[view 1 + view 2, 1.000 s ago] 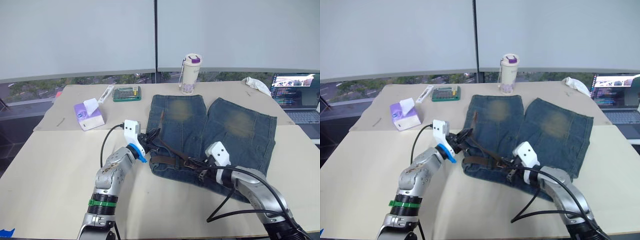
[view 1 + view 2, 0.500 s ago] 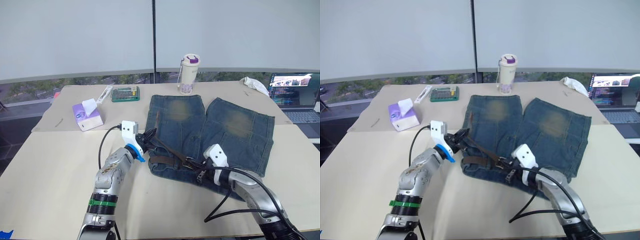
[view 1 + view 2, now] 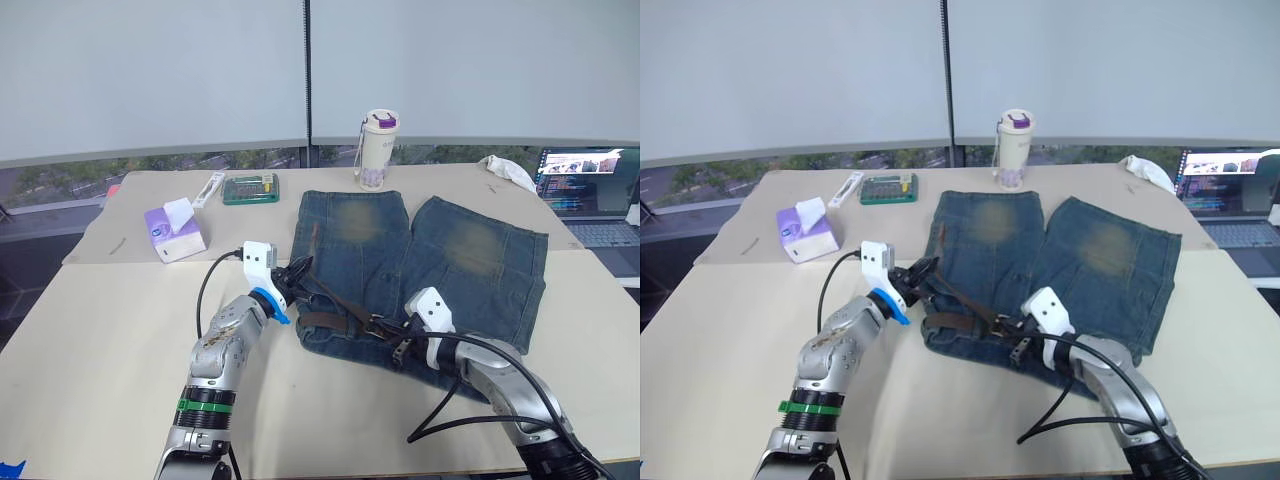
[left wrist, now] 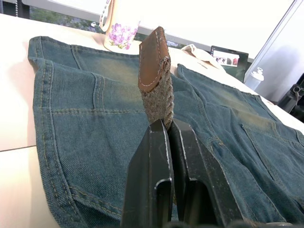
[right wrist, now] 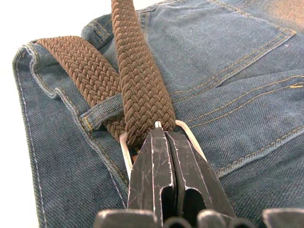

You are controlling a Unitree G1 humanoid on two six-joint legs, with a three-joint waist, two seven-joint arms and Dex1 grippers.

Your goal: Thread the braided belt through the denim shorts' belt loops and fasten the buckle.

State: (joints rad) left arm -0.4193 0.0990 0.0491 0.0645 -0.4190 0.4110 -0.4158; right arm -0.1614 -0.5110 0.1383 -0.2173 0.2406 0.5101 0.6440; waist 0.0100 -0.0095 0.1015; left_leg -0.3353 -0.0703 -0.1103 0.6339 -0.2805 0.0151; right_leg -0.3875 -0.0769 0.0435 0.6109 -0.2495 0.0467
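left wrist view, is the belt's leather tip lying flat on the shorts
No, the left pincer holds the braided belt so its leather tip stands upright above the denim shorts.

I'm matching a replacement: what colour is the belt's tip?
The braided belt ends in a smooth reddish-brown leather tip, best seen in the left wrist view.

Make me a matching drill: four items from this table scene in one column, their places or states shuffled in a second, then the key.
1. belt tip
2. buckle
3. tissue pack
4. flowered cup

A. beyond the denim shorts' legs
B. pinched by left gripper
C. table's left side
D. at right gripper, on the waistband

Pairs: 1-B, 2-D, 3-C, 4-A
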